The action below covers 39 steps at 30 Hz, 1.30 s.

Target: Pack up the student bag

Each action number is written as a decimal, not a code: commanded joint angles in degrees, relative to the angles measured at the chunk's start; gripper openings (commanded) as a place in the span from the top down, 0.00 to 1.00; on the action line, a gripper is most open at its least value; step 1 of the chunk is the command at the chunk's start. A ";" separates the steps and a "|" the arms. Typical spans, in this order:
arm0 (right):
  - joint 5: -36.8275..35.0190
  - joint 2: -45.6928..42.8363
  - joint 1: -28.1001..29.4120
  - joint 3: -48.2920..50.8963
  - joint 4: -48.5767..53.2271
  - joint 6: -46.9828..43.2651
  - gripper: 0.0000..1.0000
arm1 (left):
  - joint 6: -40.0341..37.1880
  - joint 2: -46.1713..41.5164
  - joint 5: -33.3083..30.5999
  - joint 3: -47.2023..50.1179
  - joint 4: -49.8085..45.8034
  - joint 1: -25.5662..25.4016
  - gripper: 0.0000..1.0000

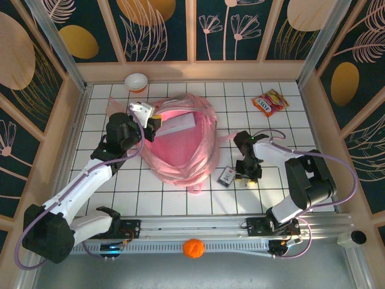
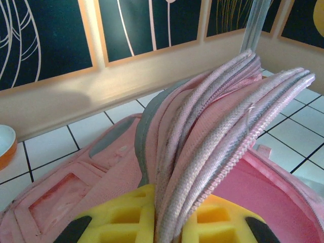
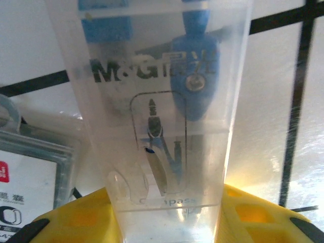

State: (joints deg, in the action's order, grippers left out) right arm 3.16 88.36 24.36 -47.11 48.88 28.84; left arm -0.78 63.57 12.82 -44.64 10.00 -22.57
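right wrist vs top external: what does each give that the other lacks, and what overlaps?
Right wrist: the clear compass case seen close, its M&G print legible and a blue compass inside. It lies between the yellow pads of the right gripper.
Top external: the pink backpack with the left gripper clamped on its rim, a bowl, a snack packet, an orange ball.
Both: the right gripper, the small labelled packet beside it, the white gridded table.

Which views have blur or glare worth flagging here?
Right wrist: the clear compass case looks soft, its print hazy, the tiles behind blown out. Left wrist: the student bag is sharp along its zipper edge. Top external: evenly lit, in focus.
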 commanded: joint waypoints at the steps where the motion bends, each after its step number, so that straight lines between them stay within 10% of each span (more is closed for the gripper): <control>1: -2.36 -3.80 -0.54 -2.55 3.38 0.47 0.67 | 2.05 -2.93 0.22 -0.98 9.16 0.07 1.00; 10: 6.24 -15.62 0.34 -12.00 2.89 8.68 0.70 | 3.09 -2.14 1.51 -1.41 10.25 0.07 1.00; 17: 11.43 -21.99 12.05 -9.79 -22.58 29.47 0.68 | 3.63 -0.58 2.07 -2.12 11.32 0.07 1.00; 25: 9.10 -13.45 24.66 -9.80 -45.78 42.44 0.65 | 3.93 0.72 3.48 -3.56 11.76 0.07 1.00; 39: 6.82 2.37 24.27 -9.88 -61.48 56.28 0.61 | 3.98 0.17 3.42 -3.85 11.82 0.07 1.00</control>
State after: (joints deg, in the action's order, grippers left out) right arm 11.44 88.90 49.36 -56.49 -6.28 81.65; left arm 1.19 64.99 14.50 -44.66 11.29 -22.57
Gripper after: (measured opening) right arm 0.392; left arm 0.118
